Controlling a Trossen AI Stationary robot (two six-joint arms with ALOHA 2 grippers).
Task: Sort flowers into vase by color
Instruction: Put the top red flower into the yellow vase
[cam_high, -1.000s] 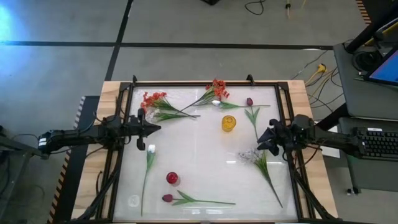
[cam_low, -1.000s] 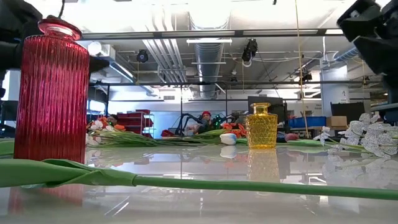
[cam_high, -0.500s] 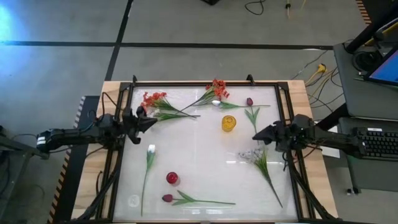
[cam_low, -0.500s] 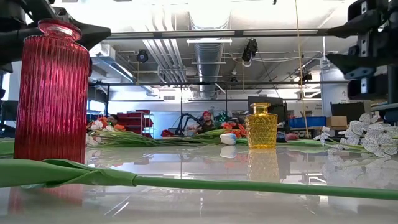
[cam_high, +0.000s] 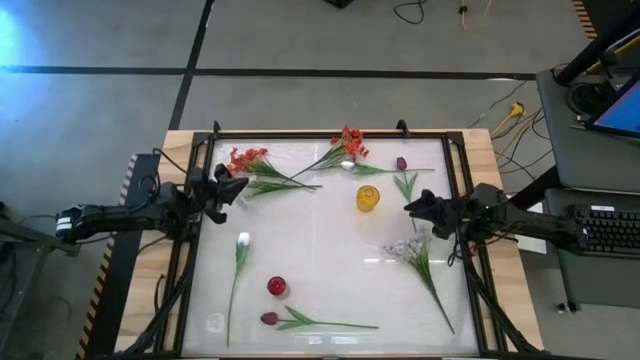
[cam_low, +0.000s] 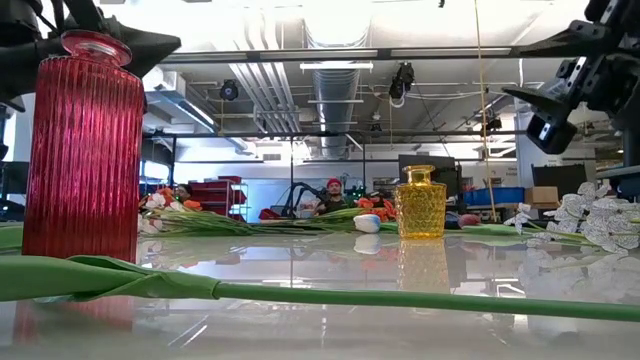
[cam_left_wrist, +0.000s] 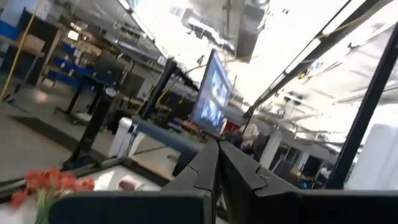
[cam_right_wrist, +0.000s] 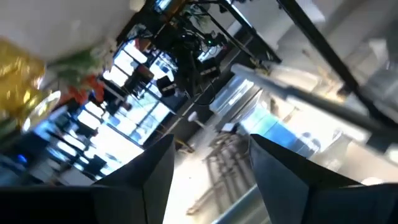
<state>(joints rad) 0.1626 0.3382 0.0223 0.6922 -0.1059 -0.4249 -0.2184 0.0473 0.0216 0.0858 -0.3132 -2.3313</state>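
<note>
Around the yellow vase (cam_high: 368, 198) flowers (cam_high: 262, 172) lie flat, judged light and limp, best pinched mid-stem; left gripper (cam_high: 236, 186) fingers closed empty, right gripper (cam_high: 411, 206) fingers spread.

Centre of the table (cam_high: 320, 225) lies bare and passable between the yellow vase (cam_high: 367, 198) on the far right and the red vase (cam_high: 277, 286) at near left. Far edge crowded: orange-red flowers (cam_high: 247, 160) at far left, a second orange-red cluster (cam_high: 349, 141) beside a maroon tulip (cam_high: 401, 163). White rose (cam_high: 243, 241) stem blocks the left lane, whitish spray (cam_high: 402, 250) the right, and another maroon tulip (cam_high: 270, 318) lies along the near edge.
</note>
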